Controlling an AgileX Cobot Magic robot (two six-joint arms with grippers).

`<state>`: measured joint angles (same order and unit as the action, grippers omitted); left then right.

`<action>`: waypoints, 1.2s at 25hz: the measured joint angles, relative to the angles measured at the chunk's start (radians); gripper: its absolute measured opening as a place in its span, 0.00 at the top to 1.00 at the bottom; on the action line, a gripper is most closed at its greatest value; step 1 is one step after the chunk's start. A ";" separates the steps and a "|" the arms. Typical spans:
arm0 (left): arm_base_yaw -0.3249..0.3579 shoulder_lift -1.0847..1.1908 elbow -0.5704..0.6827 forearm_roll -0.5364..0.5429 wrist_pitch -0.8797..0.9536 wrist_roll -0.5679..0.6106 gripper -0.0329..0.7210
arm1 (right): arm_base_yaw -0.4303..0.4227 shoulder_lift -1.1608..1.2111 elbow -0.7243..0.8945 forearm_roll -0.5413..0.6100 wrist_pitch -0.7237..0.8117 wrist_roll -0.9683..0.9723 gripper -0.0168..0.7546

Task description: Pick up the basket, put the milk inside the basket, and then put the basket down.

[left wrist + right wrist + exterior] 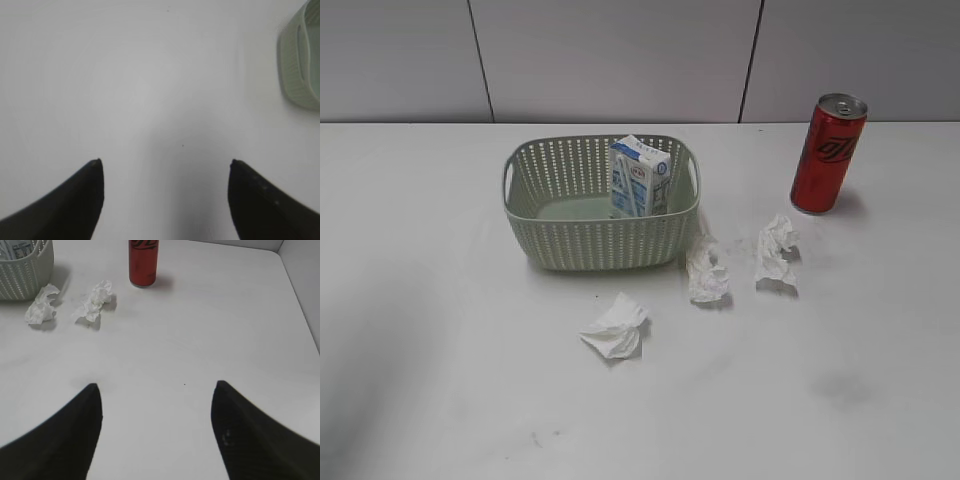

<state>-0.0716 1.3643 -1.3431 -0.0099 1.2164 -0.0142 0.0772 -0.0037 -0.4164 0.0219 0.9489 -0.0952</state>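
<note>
The sage-green basket stands on the white table, left of centre. The white-and-blue milk carton stands upright inside it, near its right end. No arm shows in the exterior view. In the left wrist view my left gripper is open and empty over bare table, with the basket's end at the far right edge. In the right wrist view my right gripper is open and empty, with the basket's corner at the top left.
A red soda can stands at the back right, also in the right wrist view. Three crumpled tissues lie in front of the basket: one near the front, one by its right corner, one further right.
</note>
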 joint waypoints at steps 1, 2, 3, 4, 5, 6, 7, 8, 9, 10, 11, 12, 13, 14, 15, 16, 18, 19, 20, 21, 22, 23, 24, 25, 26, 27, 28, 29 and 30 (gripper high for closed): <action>0.000 -0.040 0.035 0.010 0.000 0.006 0.18 | 0.000 0.000 0.000 0.000 0.000 0.000 0.28; 0.000 -0.082 0.071 0.010 0.000 0.014 0.18 | 0.000 0.000 0.000 0.000 -0.001 0.000 0.28; 0.000 -0.123 0.107 0.010 0.001 0.014 0.18 | 0.000 0.000 0.000 0.000 -0.001 0.000 0.28; 0.000 -0.157 0.137 0.010 0.001 0.014 0.18 | 0.000 0.000 0.000 0.000 -0.001 0.000 0.28; 0.000 -0.196 0.172 0.010 0.001 0.014 0.18 | 0.000 0.000 0.000 0.000 -0.001 0.000 0.28; 0.000 -0.233 0.206 0.010 0.002 0.014 0.18 | 0.000 0.000 0.000 0.000 -0.001 0.000 0.28; 0.000 -0.269 0.234 0.010 0.001 0.014 0.18 | 0.000 0.000 0.000 0.000 -0.001 0.000 0.28; 0.000 -0.298 0.267 0.010 0.001 0.014 0.18 | 0.000 0.000 0.000 0.000 -0.001 0.000 0.28; 0.000 -0.333 0.297 0.010 0.000 0.014 0.19 | 0.000 0.000 0.000 0.000 -0.001 0.000 0.28; 0.000 -0.366 0.327 0.010 -0.002 0.014 0.20 | 0.000 0.000 0.000 0.000 -0.001 0.000 0.28; 0.000 -0.394 0.352 0.010 -0.002 0.014 0.20 | 0.000 0.000 0.000 0.000 -0.001 0.000 0.28; 0.000 -0.426 0.380 0.010 -0.003 0.014 0.20 | 0.000 0.000 0.000 0.000 -0.001 0.000 0.28; 0.000 -0.457 0.409 0.010 -0.004 0.014 0.21 | 0.000 0.000 0.000 0.000 -0.001 0.000 0.28; 0.000 -0.487 0.432 0.010 -0.006 0.014 0.21 | 0.000 0.000 0.000 0.000 -0.001 0.000 0.28; 0.000 -0.513 0.459 0.010 -0.014 0.014 0.21 | 0.000 0.000 0.000 0.000 -0.001 0.000 0.28; 0.000 -0.544 0.486 0.010 -0.027 0.014 0.21 | 0.000 0.000 0.000 0.000 -0.001 0.000 0.28; 0.000 -0.607 0.536 0.010 -0.055 0.014 0.21 | 0.000 0.000 0.000 0.000 -0.001 0.000 0.28; 0.000 -0.642 0.561 0.010 -0.069 0.014 0.21 | 0.000 0.000 0.000 0.000 -0.001 0.000 0.28; 0.000 -0.677 0.585 0.010 -0.081 0.014 0.21 | 0.000 0.000 0.000 0.000 -0.001 0.000 0.28; 0.000 -0.711 0.607 0.010 -0.089 0.014 0.21 | 0.000 0.000 0.000 0.000 -0.001 0.000 0.28; 0.000 -0.738 0.624 0.010 -0.097 0.014 0.21 | 0.000 0.000 0.000 0.000 -0.001 0.000 0.28; 0.000 -0.770 0.644 0.010 -0.106 0.014 0.21 | 0.000 0.000 0.000 0.000 -0.001 0.000 0.28; 0.000 -0.800 0.665 0.010 -0.109 0.014 0.21 | 0.000 0.000 0.000 0.000 -0.001 0.000 0.28; 0.000 -0.823 0.684 0.010 -0.112 0.014 0.21 | 0.000 0.000 0.000 0.000 -0.001 0.000 0.28; 0.000 -0.848 0.705 0.010 -0.113 0.014 0.21 | 0.000 0.000 0.000 0.000 -0.001 0.000 0.28; 0.000 -0.873 0.727 0.010 -0.115 0.014 0.21 | 0.000 0.000 0.000 0.000 -0.001 0.000 0.28; 0.000 -0.896 0.750 0.010 -0.116 0.014 0.21 | 0.000 0.000 0.000 0.000 -0.001 0.000 0.28; 0.000 -0.916 0.770 0.010 -0.122 0.014 0.21 | 0.000 0.000 0.000 0.000 -0.001 0.000 0.28; 0.000 -0.938 0.795 0.010 -0.132 0.014 0.21 | 0.000 0.000 0.000 0.000 -0.001 0.000 0.28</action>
<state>-0.0716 0.4264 -0.5486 0.0000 1.0842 0.0000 0.0772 -0.0037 -0.4164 0.0219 0.9480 -0.0952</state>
